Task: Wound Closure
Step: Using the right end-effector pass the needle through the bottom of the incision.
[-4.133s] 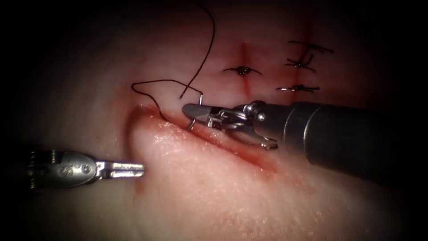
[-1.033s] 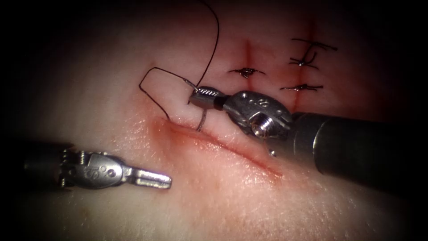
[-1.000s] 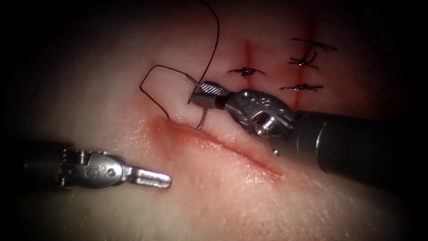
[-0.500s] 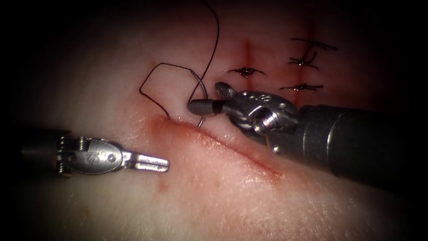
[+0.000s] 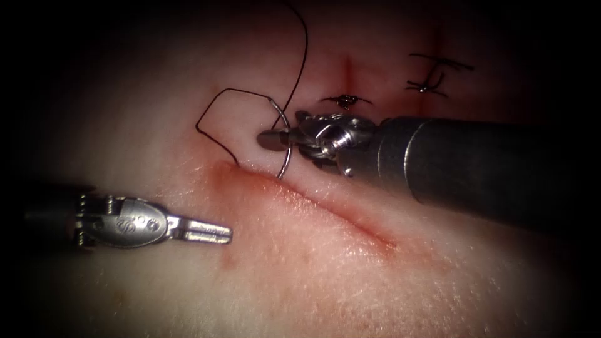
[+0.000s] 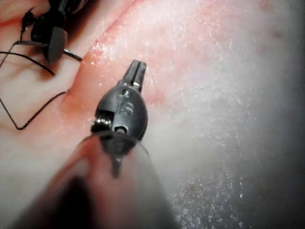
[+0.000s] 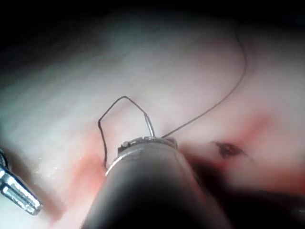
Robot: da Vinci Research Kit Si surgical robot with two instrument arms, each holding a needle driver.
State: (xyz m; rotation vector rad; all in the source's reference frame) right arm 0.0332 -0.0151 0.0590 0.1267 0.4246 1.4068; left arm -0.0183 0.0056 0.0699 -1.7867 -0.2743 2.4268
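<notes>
A: Since half a second ago, the right tool (image 5: pixel 270 139) has been turned and slid to the left, so its shaft now hides one of the finished stitches.

B: What is seen biggest?

A: Tissue (image 5: pixel 325 281) is spread across the endoscope view. A long cut (image 5: pixel 313 203) with red fluid (image 5: pixel 235 181) at its left end is seen running across it.

B: And the tools?

A: The right tool's jaws are open around the needle (image 5: pixel 285 141), about the middle of its curve. The needle's lower end is poked into the tissue at the upper edge of the cut, near its left end.

B: The other one?

A: The left tool (image 5: pixel 216 233) is seen well apart from the needle, below the cut. Its jaws are closed and nothing is held. Small marks are stamped on its wrist, and an S can be read.

B: The thread?

A: Thread (image 5: pixel 216 116) is tied to the needle's top end. It is looped on the tissue above the cut, and a strand is led up and away. Three finished stitches (image 5: pixel 343 99) are seen above the right tool.
</notes>
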